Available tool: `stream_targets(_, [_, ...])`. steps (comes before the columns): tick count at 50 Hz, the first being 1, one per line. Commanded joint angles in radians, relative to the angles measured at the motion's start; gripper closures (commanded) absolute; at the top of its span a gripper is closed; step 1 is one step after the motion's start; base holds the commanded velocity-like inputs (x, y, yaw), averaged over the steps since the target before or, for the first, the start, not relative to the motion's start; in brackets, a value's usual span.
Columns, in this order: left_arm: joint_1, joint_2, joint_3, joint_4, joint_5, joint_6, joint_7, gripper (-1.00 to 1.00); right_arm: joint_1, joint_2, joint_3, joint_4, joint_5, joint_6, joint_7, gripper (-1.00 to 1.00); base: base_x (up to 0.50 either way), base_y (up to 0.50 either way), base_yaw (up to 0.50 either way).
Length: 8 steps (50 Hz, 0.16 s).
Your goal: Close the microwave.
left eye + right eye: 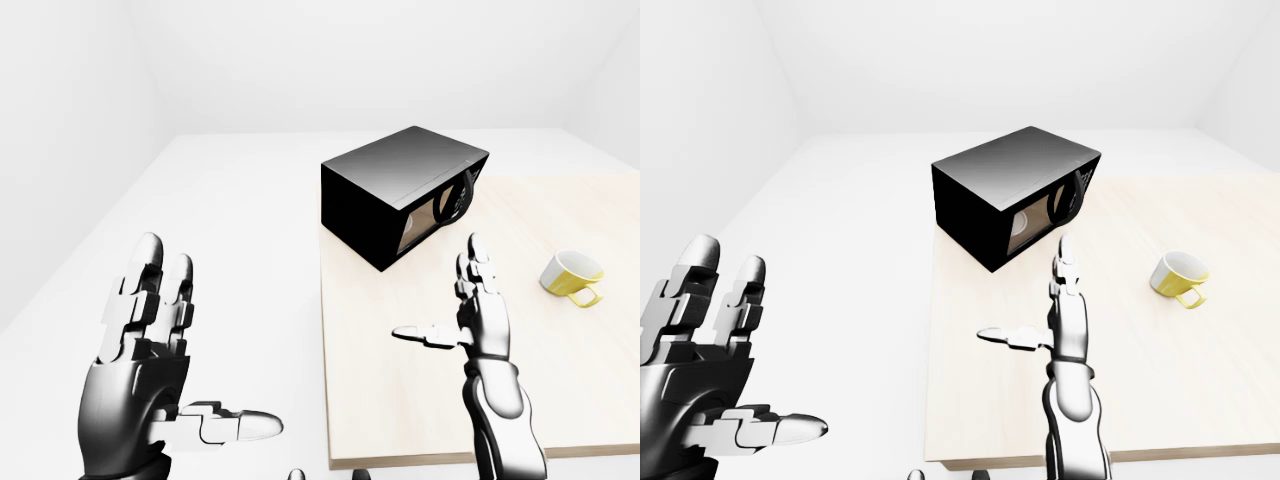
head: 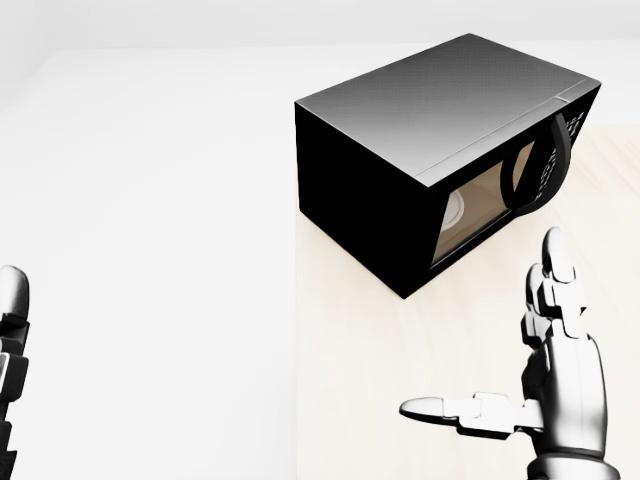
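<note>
One microwave (image 2: 440,150), one cup (image 1: 570,275), one table (image 1: 560,400).
Two hands: right hand (image 2: 560,385) and left hand (image 1: 150,375), fingers spread, both touching nothing.

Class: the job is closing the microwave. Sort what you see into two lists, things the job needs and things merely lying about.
Needed for the job:
microwave
right hand, open and apart from the microwave

Lying about:
yellow mug, standing upright on the table
left hand, open, off the table's left edge
</note>
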Motion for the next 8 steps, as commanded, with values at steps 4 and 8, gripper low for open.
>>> stream_targets(4, [0.002, 0.005, -0.003, 0.000, -0.010, 0.000, -0.005, -1.00, 0.088, 0.018, 0.005, -0.115, -0.003, 0.006, 0.031, -1.00, 0.00, 0.00, 0.00])
stream_targets(8, [0.005, 0.020, -0.007, 0.000, -0.026, 0.000, 0.003, -1.00, 0.092, 0.017, 0.012, -0.118, -0.005, 0.005, 0.030, -1.00, 0.00, 0.00, 0.00])
